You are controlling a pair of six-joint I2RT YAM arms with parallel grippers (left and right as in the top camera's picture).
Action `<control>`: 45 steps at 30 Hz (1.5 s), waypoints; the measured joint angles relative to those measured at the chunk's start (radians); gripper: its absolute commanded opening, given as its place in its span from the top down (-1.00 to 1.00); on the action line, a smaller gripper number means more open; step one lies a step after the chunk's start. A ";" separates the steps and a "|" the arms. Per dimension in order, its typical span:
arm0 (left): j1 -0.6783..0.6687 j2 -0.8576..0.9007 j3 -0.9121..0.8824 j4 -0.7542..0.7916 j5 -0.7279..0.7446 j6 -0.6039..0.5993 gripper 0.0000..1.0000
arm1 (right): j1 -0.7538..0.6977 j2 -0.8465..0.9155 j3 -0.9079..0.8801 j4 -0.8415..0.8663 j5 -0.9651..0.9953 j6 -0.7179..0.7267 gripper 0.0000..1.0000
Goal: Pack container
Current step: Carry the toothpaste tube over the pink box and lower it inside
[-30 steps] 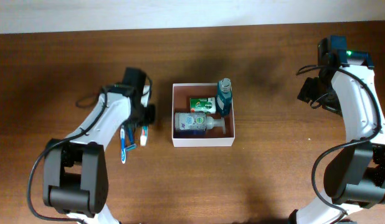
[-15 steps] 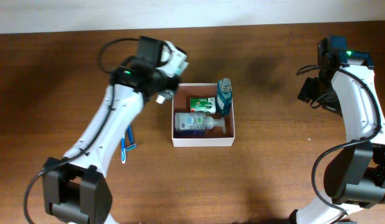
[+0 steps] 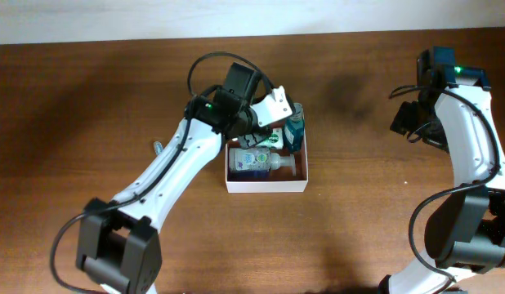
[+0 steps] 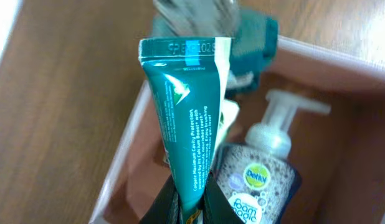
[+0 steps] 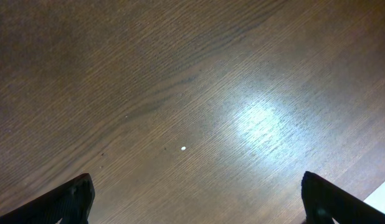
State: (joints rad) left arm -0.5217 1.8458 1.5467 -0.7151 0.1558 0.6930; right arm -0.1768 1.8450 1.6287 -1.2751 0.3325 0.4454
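Note:
The container (image 3: 267, 187), a square white-walled box with a reddish-brown inside, sits mid-table. It holds a foam soap pump bottle (image 3: 256, 162), a green box (image 3: 273, 135) and an upright blue bottle (image 3: 296, 128). My left gripper (image 3: 267, 114) is shut on a teal toothpaste tube (image 4: 186, 118) and hovers over the container's back left part. The left wrist view shows its jaws (image 4: 189, 206) pinching the tube above the foam bottle (image 4: 258, 180), the container wall (image 4: 121, 162) and the blue bottle (image 4: 255, 31). My right gripper (image 3: 409, 122) is open and empty (image 5: 199, 202) over bare wood.
The brown wooden table (image 3: 359, 229) runs to a pale edge strip at the back. My left arm crosses the table's left middle and hides what lies under it. A small grey item (image 3: 157, 147) shows beside the arm.
My left arm has swung from the table's left side to over the container, carrying the toothpaste tube. The right arm has not moved.

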 measured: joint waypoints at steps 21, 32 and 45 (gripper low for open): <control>0.000 0.135 0.000 -0.006 0.013 0.160 0.99 | 0.000 0.000 0.000 0.000 0.000 0.000 -0.97; 0.000 0.159 0.000 0.053 0.013 0.183 0.99 | 0.000 0.000 0.000 0.000 0.000 0.000 -0.97; 0.007 0.200 0.000 0.077 0.013 0.187 0.89 | 0.000 0.000 0.000 0.000 0.000 0.000 -0.97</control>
State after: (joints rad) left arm -0.5148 2.0453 1.5467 -0.6384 0.1692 0.8799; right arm -0.1768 1.8450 1.6287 -1.2751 0.3328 0.4458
